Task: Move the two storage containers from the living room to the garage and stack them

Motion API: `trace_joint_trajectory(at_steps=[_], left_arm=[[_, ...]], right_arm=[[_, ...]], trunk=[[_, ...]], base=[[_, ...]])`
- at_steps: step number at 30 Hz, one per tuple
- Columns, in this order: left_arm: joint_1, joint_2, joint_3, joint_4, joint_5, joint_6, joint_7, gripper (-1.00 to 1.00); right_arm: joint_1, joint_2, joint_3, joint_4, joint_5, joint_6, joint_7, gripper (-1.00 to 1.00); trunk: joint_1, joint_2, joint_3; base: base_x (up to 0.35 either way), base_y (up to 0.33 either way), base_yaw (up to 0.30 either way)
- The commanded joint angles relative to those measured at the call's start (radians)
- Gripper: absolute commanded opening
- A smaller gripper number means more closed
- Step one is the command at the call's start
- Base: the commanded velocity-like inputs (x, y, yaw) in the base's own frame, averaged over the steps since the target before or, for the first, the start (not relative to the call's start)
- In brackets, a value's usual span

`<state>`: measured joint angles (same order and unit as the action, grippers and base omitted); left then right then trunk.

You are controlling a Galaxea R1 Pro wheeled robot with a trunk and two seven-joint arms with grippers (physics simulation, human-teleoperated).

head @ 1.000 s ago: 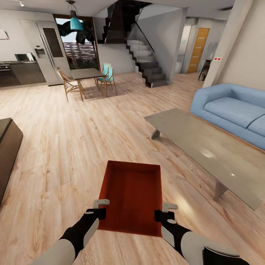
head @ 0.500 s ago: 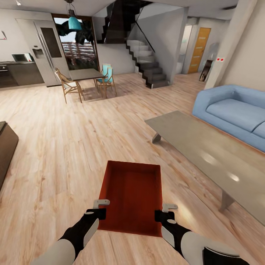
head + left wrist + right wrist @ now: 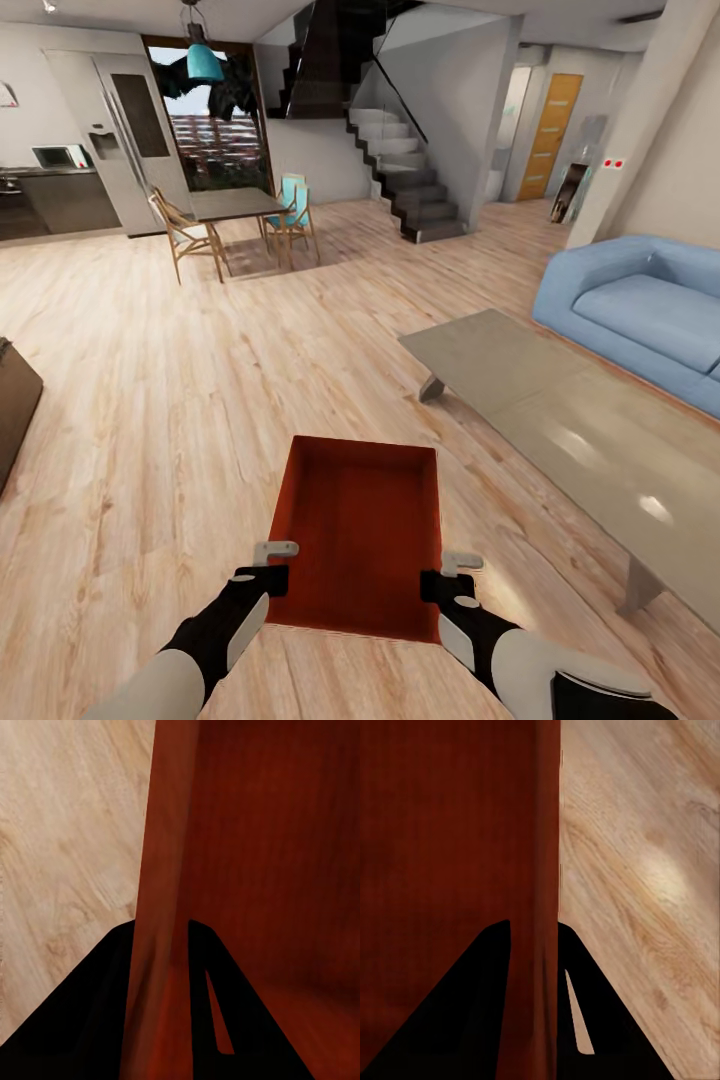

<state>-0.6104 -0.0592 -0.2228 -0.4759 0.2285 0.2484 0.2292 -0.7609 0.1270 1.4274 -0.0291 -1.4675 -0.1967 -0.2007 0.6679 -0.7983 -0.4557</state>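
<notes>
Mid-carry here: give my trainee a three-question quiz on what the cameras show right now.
1. True or false: the storage container is held by both the left gripper and the right gripper.
2. Which floor lies under the container? A) light wood-plank floor B) dark grey concrete C) carpet
3. Fill in: in the head view, to the right beyond the grey coffee table stands a blue ____.

Key: 1 true, each clamps a side wall; 2 A; 3 sofa.

Blue sofa [image 3: 640,310] stood at right, long grey coffee table [image 3: 570,420] just before it. Dining table [image 3: 235,203] with chairs [image 3: 290,215] farther back. Staircase [image 3: 400,170], fridge [image 3: 125,140], teal pendant lamp [image 3: 205,62] beyond.
</notes>
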Motion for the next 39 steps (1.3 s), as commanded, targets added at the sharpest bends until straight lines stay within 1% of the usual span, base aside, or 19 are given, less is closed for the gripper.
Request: trace_joint_trajectory(at_steps=[1, 31, 34, 39], left_arm=[[-0.002, 0.018, 0.008, -0.03, 0.006, 0.005, 0.013, -1.0], [-0.002, 0.018, 0.008, -0.029, 0.006, 0.005, 0.013, -1.0], [-0.002, 0.018, 0.008, -0.029, 0.006, 0.005, 0.013, -1.0], [-0.002, 0.019, 0.008, -0.029, 0.006, 0.005, 0.013, -1.0]], right_arm=[[0.0, -0.008, 0.038, 0.005, -0.01, 0.0, -0.003, -1.0], [0.0, -0.007, 0.038, 0.005, -0.009, -0.001, -0.006, -1.0], [0.0, -0.008, 0.038, 0.005, -0.009, 0.0, -0.005, -1.0], [0.0, -0.008, 0.038, 0.005, -0.01, 0.002, -0.003, -1.0]], trunk=[[0.001, -0.001, -0.002], [0.001, -0.001, -0.015], [0.001, -0.001, -0.015], [0.001, -0.001, -0.016]], base=[[0.32, 0.0, 0.203], [0.32, 0.0, 0.264], [0.32, 0.0, 0.156], [0.32, 0.0, 0.029]])
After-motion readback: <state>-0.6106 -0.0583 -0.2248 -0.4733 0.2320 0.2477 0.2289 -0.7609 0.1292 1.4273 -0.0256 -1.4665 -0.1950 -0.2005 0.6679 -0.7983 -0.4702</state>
